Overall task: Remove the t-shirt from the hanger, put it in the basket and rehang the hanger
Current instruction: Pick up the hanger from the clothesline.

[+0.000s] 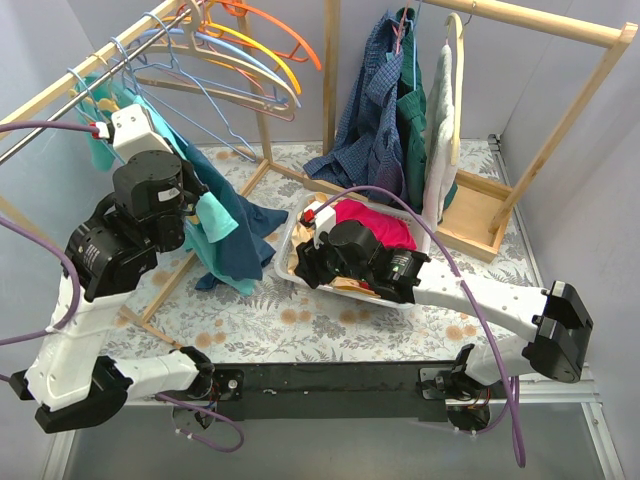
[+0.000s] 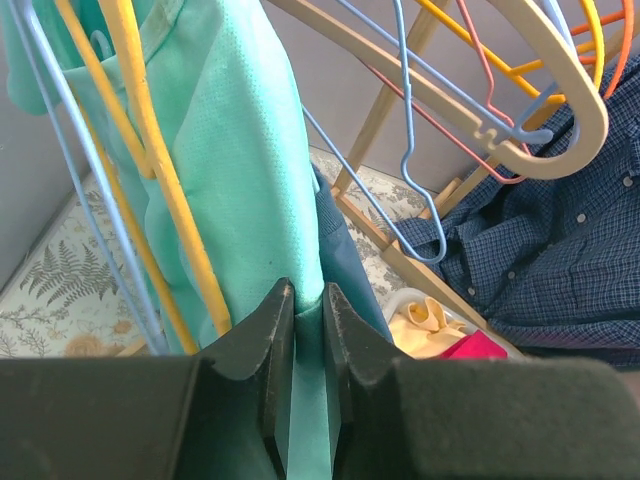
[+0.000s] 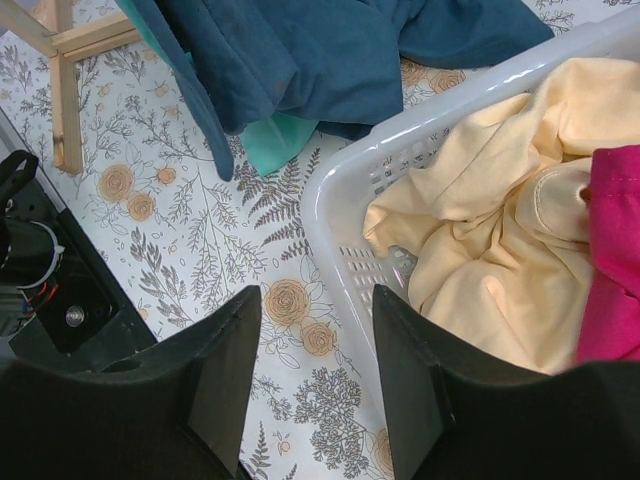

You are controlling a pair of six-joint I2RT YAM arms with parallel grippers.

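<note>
At the far left, the mint-green t-shirt [image 2: 250,150] hangs from a yellow hanger [image 2: 150,170] on the wooden rail [image 1: 60,85]. Its fabric is a fine mesh knit with a seam running down it, and it falls in smooth vertical folds. Its long axis runs up and down. The top is at the hanger and the lower end drops toward the table [image 3: 180,230], drifting a little to the right in the overhead view.

The left hand [image 2: 303,300] is pressed together on a fold of the t-shirt, with the cloth pinched between its two dark fingers [image 2: 262,340]. Just right of it, a dark blue garment [image 3: 330,60] hangs beside the t-shirt and spills onto the floral table. A tip of mint green shows beneath its edge.

Farther right, a white basket [image 3: 340,200] sits on the table holding a pale yellow cloth [image 3: 480,270] and a magenta cloth [image 3: 615,260]. The right hand [image 3: 315,310] hovers over the basket's near-left corner. Its fingers are spread apart and hold nothing. At the far right, a second wooden rack [image 1: 560,110] carries hung clothes.
</note>
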